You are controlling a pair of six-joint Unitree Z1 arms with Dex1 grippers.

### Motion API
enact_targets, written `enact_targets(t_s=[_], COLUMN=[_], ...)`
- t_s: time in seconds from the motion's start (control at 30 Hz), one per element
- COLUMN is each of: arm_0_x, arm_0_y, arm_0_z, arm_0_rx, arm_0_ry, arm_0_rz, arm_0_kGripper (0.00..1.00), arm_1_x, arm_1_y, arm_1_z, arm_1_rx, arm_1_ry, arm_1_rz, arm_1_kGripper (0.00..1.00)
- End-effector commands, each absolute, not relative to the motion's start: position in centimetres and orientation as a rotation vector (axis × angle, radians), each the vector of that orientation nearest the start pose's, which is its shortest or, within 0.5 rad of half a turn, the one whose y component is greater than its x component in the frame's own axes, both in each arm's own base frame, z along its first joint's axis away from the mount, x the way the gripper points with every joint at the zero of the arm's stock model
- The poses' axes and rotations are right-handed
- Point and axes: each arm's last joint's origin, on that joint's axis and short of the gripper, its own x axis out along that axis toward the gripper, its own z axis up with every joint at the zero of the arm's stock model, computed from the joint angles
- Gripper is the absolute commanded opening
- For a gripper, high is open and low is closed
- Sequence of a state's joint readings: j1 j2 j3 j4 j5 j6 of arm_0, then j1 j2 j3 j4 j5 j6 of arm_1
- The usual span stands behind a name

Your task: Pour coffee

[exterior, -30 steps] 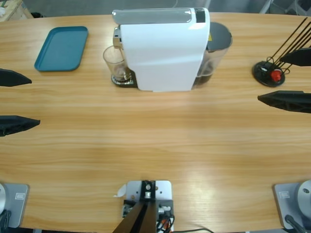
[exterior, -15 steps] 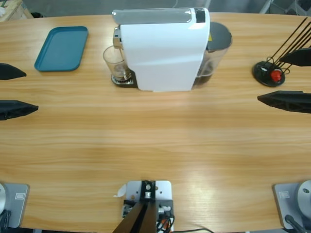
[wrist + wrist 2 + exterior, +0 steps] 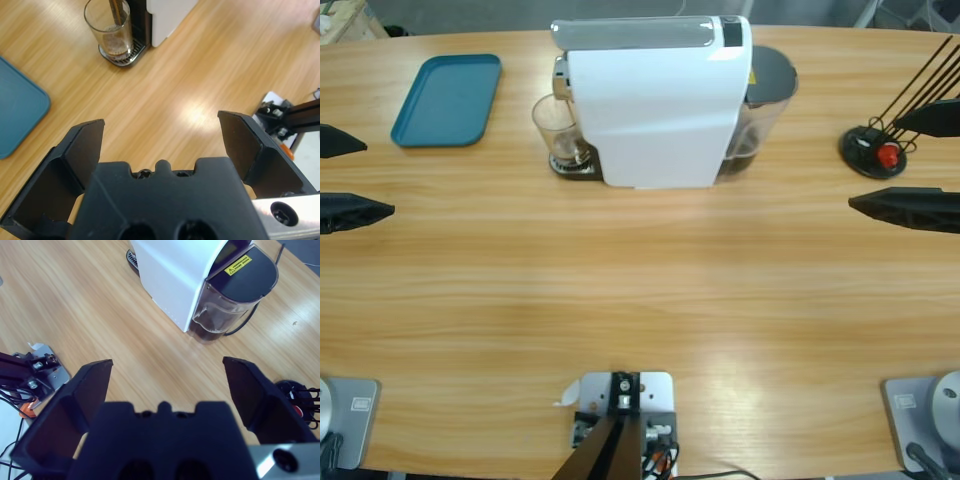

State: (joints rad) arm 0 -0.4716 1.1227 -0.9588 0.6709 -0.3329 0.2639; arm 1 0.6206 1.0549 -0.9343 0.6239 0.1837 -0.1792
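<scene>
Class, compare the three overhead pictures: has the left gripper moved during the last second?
Yes. The left gripper, open and empty, has drawn back towards the table's left edge and shifted up the picture, nearer the level of the blue tray, which has stayed put.

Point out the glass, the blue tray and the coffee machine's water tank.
glass (image 3: pixel 109 30): left wrist view, on its clear side wall.
blue tray (image 3: pixel 447 100): high view, on the middle of its flat bottom.
water tank (image 3: pixel 225 310): right wrist view, on its dark see-through wall below the lid.

Bare wooden table (image 3: pixel 640 290) across the middle, coffee machine (image 3: pixel 655 100) blocking the far centre
</scene>
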Motion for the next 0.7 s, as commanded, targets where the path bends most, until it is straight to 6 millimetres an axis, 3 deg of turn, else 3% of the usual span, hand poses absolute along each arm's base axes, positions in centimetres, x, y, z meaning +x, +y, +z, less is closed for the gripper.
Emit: enact_targets(t_s=[0.03, 0.5, 0.7], arm_0_x=[13.52, 13.85, 13.83], arm_0_y=[-8.43, -8.64, -8.63], arm_0_z=[34.0, 33.84, 33.72], arm_0_rx=[0.299, 0.3, 0.3], arm_0_ry=[0.806, 0.804, 0.805], arm_0_rz=[-0.846, -0.855, -0.855], arm_0_kGripper=[0.987, 0.987, 0.987], arm_1_x=[11.43, 11.96, 11.32], arm_1_y=[9.35, 9.81, 9.54], arm_1_z=[35.37, 35.28, 35.49], arm_1_rx=[-0.352, -0.36, -0.5], arm_1_ry=[0.709, 0.706, 0.632], arm_1_rz=[0.829, 0.844, 0.931], arm_1_kGripper=[1.0, 1.0, 1.0])
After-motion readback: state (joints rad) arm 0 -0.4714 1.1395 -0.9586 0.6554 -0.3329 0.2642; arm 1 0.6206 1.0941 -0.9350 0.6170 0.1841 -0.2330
